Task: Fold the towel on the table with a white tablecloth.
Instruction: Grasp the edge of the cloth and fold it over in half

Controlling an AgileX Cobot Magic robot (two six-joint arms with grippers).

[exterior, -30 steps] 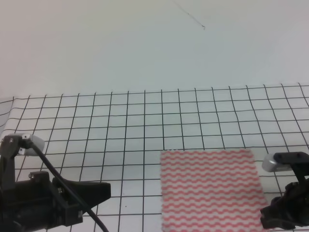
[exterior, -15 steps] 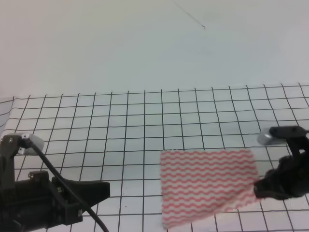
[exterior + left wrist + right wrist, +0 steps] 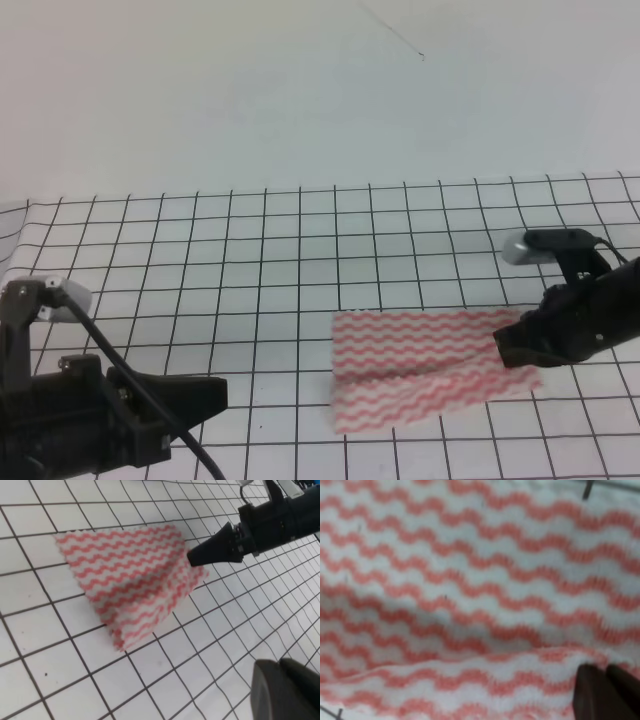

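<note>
The towel [image 3: 420,365], red-pink and white wavy stripes, lies partly folded on the gridded white tablecloth [image 3: 300,250] of the table, right of centre. My right gripper [image 3: 503,348] is shut on the towel's right edge, holding a raised flap doubled over the lower layer. From the left wrist the towel [image 3: 135,575] shows a loose fold along its near side, with the right gripper [image 3: 192,559] pinching its far right corner. The towel [image 3: 470,580] fills the right wrist view, beside the closed fingertips [image 3: 605,692]. My left gripper [image 3: 220,393] rests low at the left, shut and holding nothing, well clear of the towel.
A plain pale wall [image 3: 320,90] rises behind the table's far edge. The left arm's body and cable [image 3: 90,410] take up the near left corner. Bare gridded tablecloth [image 3: 50,655] surrounds the towel on all sides.
The right gripper has closed on the towel's near right corner and carried it up and back, doubling the near half over the far half. The left arm has not moved.
</note>
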